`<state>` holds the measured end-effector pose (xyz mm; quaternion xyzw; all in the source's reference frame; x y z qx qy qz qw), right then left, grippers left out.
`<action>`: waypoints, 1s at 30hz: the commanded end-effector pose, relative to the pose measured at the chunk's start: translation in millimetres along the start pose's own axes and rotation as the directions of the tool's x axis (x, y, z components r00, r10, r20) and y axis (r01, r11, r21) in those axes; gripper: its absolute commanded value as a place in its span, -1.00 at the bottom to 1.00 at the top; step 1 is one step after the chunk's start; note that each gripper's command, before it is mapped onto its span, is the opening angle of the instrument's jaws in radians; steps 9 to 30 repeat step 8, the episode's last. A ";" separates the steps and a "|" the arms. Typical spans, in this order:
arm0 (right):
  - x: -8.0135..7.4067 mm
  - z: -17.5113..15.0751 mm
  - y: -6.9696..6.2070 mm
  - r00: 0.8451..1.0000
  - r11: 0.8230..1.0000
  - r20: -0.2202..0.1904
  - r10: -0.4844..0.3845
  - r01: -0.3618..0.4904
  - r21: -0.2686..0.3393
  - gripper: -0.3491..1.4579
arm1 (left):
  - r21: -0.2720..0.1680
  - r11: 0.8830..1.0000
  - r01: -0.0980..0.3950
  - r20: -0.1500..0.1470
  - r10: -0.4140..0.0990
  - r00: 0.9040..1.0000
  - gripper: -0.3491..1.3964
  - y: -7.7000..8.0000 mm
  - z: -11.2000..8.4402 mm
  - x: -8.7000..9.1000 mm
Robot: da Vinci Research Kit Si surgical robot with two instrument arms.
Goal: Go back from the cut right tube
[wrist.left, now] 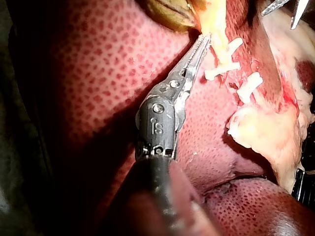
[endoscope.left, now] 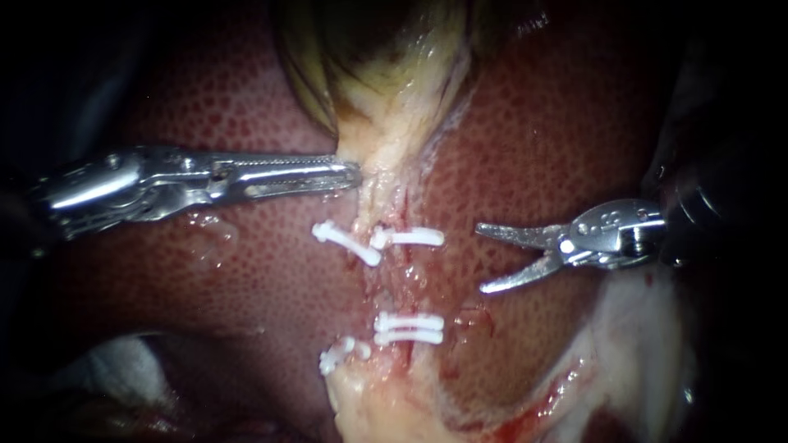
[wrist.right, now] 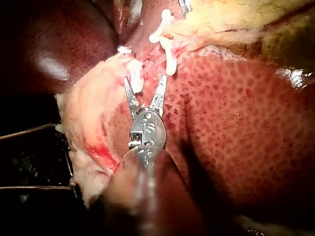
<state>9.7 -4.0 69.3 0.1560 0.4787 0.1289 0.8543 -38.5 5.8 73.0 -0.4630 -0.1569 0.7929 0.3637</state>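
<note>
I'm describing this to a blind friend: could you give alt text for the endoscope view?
My right instrument hovers with open jaws over the liver, apart from the white clips that cross a pale tissue strand. My left instrument comes in from the other side, its tip at that strand just below the gallbladder.

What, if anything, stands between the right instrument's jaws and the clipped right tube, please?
Nothing visible does. The right instrument has its jaws open and lies apart from the right tube, and only bare liver surface shows in the gap between them.
</note>
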 end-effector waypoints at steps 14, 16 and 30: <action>0.0 0.0 0.0 1.000 1.000 0.000 0.000 0.000 0.000 0.99 | -0.001 1.000 0.000 0.001 0.000 1.000 -1.00 0.0 0.0 0.0; 0.0 0.0 0.0 1.000 1.000 0.000 0.000 0.000 0.000 0.99 | -0.001 1.000 0.000 0.001 0.000 1.000 -1.00 0.0 0.0 0.0; 0.0 0.0 0.0 1.000 1.000 0.000 0.000 0.000 0.000 0.99 | -0.001 1.000 0.000 0.001 0.000 1.000 -1.00 0.0 0.0 0.0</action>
